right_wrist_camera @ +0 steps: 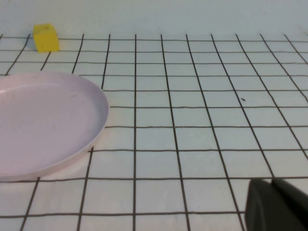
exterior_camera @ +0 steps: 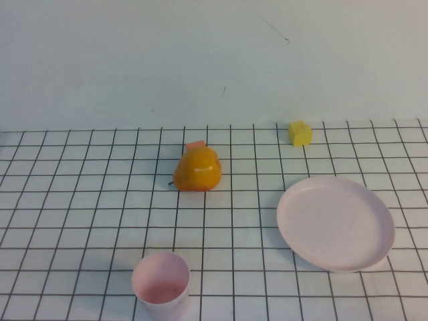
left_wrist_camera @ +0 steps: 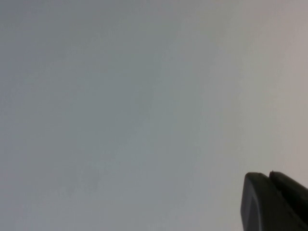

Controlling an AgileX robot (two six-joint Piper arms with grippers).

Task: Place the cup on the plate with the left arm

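Cup [exterior_camera: 160,277] is standing upright at six o'clock on the gridded table [exterior_camera: 80,214], well apart from the plate [exterior_camera: 336,222] at four o'clock. We are seeing the left gripper [left_wrist_camera: 276,202] clenched on nothing, facing a blank wall. The right gripper is clenched on nothing too; it is hovering near the plate.

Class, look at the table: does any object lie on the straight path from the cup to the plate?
Nothing visible does. The cup stands near the front edge, the plate to its right; the orange toy and yellow cube sit farther back. Neither gripper shows in the high view.
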